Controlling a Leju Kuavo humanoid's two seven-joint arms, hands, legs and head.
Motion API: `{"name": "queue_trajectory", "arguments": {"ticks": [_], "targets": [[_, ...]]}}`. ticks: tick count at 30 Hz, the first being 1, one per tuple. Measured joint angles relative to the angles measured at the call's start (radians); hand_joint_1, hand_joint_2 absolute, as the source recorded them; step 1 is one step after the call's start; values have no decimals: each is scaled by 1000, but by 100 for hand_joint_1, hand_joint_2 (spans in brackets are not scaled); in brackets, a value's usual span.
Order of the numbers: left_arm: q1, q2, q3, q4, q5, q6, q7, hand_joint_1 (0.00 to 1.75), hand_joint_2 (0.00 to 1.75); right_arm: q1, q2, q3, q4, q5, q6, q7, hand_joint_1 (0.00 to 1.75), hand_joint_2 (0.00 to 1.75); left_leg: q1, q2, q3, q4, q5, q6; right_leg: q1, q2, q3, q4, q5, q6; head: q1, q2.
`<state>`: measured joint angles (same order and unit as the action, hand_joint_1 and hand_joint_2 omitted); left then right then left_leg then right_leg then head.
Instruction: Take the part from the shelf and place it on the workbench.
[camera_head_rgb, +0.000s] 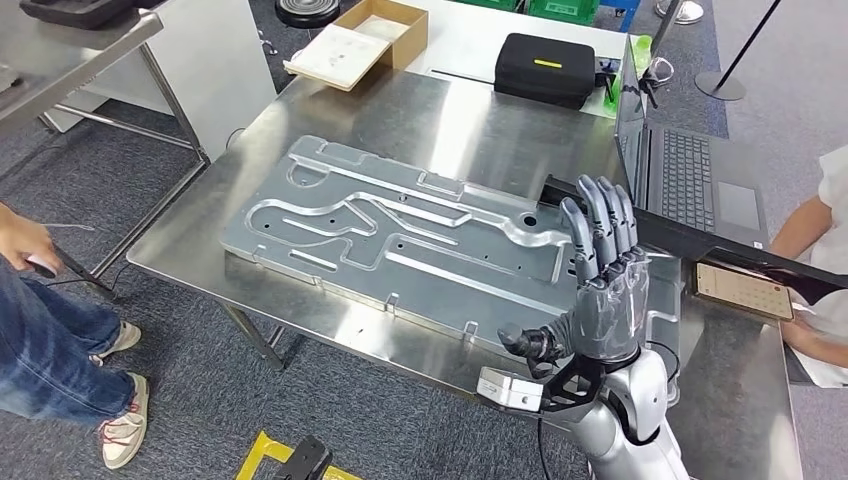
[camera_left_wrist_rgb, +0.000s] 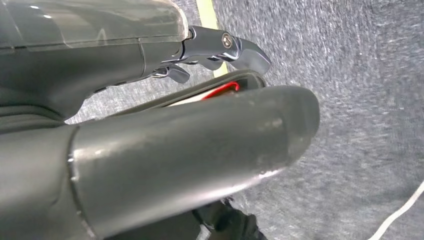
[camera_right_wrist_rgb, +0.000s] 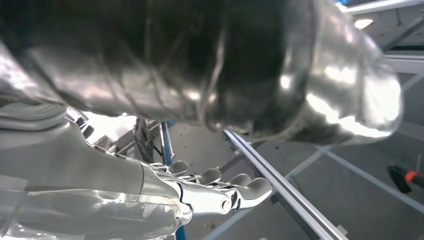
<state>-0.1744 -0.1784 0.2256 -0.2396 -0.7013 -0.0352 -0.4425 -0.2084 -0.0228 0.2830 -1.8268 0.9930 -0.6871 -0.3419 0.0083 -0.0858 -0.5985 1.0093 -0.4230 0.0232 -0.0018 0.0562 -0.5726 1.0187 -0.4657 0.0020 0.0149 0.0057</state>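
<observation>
Head view: right hand (camera_head_rgb: 598, 270) raised, fingers straight and apart, holding nothing, over the near right end of the metal plate (camera_head_rgb: 400, 235), which lies flat on the workbench (camera_head_rgb: 200, 225), long axis running away to the hand's left; left hand's (camera_left_wrist_rgb: 220, 47) state unclear.

Steel workbench (camera_head_rgb: 250, 215) carries the big machined aluminium part (camera_head_rgb: 400, 235) flat across its middle. Far edge: open cardboard box (camera_head_rgb: 360, 42), black case (camera_head_rgb: 546, 66); right side: open laptop (camera_head_rgb: 690, 175), phone (camera_head_rgb: 742, 290).
</observation>
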Motion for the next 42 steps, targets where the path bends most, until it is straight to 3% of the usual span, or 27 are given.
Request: {"name": "queue_trajectory", "arguments": {"ticks": [2,3,6,8,9,10,11,13,14,16,17,19,21,22,23,24,26,28,30,32,33,35,36,38,39,40,42], "targets": [[1,0,0,0,0,0,1,0,0,0,1,6,-5,0,-1,2,0,0,2,-4,-5,3,0,-11,-2,-19,5,-9,6,-10,0,0],[1,0,0,0,0,-1,1,0,0,0,2,9,-7,1,-2,3,0,0,0,8,-13,18,-11,-15,-4,-29,8,-16,10,-17,0,0],[-2,0,-1,0,0,-1,2,0,0,1,4,17,-10,14,-3,12,0,0,-2,61,-84,173,-98,-22,-3,-65,13,-26,14,-30,-1,0],[0,0,-1,0,4,-1,4,0,0,2,4,21,-10,29,-5,23,0,0,0,72,-130,269,-129,-26,-1,-90,11,-23,12,-31,-1,0],[1,0,-1,0,6,0,5,0,0,1,4,23,-10,38,-5,29,0,0,2,75,-128,267,-117,-27,-1,-101,11,-21,10,-31,-1,0],[2,0,-1,0,8,0,5,0,0,1,4,26,-10,46,-6,33,0,0,2,81,-105,225,-88,-28,-1,-113,11,-18,7,-29,-1,0],[2,0,-1,0,10,0,6,0,0,-1,4,29,-10,54,-6,37,0,0,3,95,-69,156,-54,-27,-1,-123,12,-14,4,-27,-1,0],[-1,-1,-1,0,12,0,6,0,0,-6,3,33,-10,68,-6,46,0,0,-2,127,-10,42,-16,-18,4,-141,11,-5,-4,-18,-1,0],[-2,-1,0,0,13,0,6,0,0,-8,3,35,-10,73,-6,51,0,0,-5,135,1,17,-13,-12,6,-148,11,-1,-7,-13,-1,0],[-1,-2,0,0,16,2,5,0,0,-12,2,38,-10,80,-7,58,0,0,-7,121,-2,12,-13,0,8,-163,12,1,-10,-5,0,0],[0,-2,0,0,17,2,5,0,0,-13,1,40,-10,82,-7,61,0,0,-6,111,-2,10,-11,6,6,-163,12,2,-13,2,0,0],[0,-3,0,0,17,3,5,0,0,-16,0,41,-10,85,-8,64,0,0,-2,94,-1,5,-5,16,0,-123,-2,40,-43,14,0,0],[-3,-6,0,0,17,4,5,0,0,-17,-3,42,-9,86,-9,66,0,0,-1,76,-3,3,-2,22,-5,-73,-53,152,-107,21,0,0],[-3,-7,0,0,17,4,5,0,0,-17,-5,42,-8,85,-9,67,0,0,-1,67,-4,4,-1,24,-6,-65,-86,218,-134,22,0,0],[-3,-7,0,0,17,4,5,0,0,-17,-6,42,-6,85,-9,68,0,0,-2,56,-5,5,0,24,-6,-62,-110,265,-145,22,0,0],[-1,-7,0,0,17,4,5,0,0,-16,-8,42,-5,85,-9,68,0,0,-3,44,-6,6,0,25,-5,-60,-120,279,-138,21,0,0],[0,-8,0,0,17,4,5,0,0,-17,-10,43,-2,85,-9,68,0,0,-4,19,-6,8,0,24,-5,-47,-81,191,-71,13,0,0],[-2,-10,0,0,17,4,5,0,0,-18,-11,43,-2,85,-9,68,0,0,-4,-5,-7,10,3,19,-5,-7,-21,59,-15,2,0,0],[-2,-13,0,0,17,5,5,0,0,-19,-11,44,-2,85,-9,68,0,0,-2,-23,-13,9,8,9,-2,12,0,7,-5,-3,0,0],[-1,-13,0,0,17,5,5,0,0,-20,-12,45,-2,85,-9,68,0,0,0,-39,-18,5,12,-4,-2,-7,2,1,0,-9,0,0],[1,-13,0,0,17,5,5,0,0,-21,-12,46,-2,85,-9,68,0,0,-1,-32,-21,9,9,-9,-4,-19,5,-7,4,-14,0,0],[1,-13,0,0,18,6,3,0,0,-21,-12,50,-1,86,-9,68,0,0,-5,12,-48,66,-31,-17,-9,-44,11,-21,11,-24,-1,0],[1,-13,0,0,18,6,3,0,0,-21,-13,51,-1,87,-9,68,0,0,-5,41,-74,125,-64,-19,-7,-58,11,-23,12,-26,-2,0],[0,-13,0,0,18,6,3,0,0,-19,-14,52,-1,87,-9,68,0,0,-2,69,-132,253,-121,-24,-5,-85,10,-22,11,-29,-3,0],[2,-13,0,0,18,6,3,0,0,-19,-14,53,-1,87,-9,69,0,0,0,74,-144,282,-126,-27,-4,-99,10,-22,9,-29,-3,0],[4,-13,0,0,18,6,3,0,0,-19,-14,54,-1,87,-9,69,0,0,1,78,-136,273,-112,-29,-4,-112,10,-20,8,-29,-3,0],[5,-12,1,0,18,7,4,0,0,-19,-14,55,-1,89,-9,69,0,0,2,107,-69,153,-51,-28,-3,-135,13,-15,2,-24,-3,0]]}}
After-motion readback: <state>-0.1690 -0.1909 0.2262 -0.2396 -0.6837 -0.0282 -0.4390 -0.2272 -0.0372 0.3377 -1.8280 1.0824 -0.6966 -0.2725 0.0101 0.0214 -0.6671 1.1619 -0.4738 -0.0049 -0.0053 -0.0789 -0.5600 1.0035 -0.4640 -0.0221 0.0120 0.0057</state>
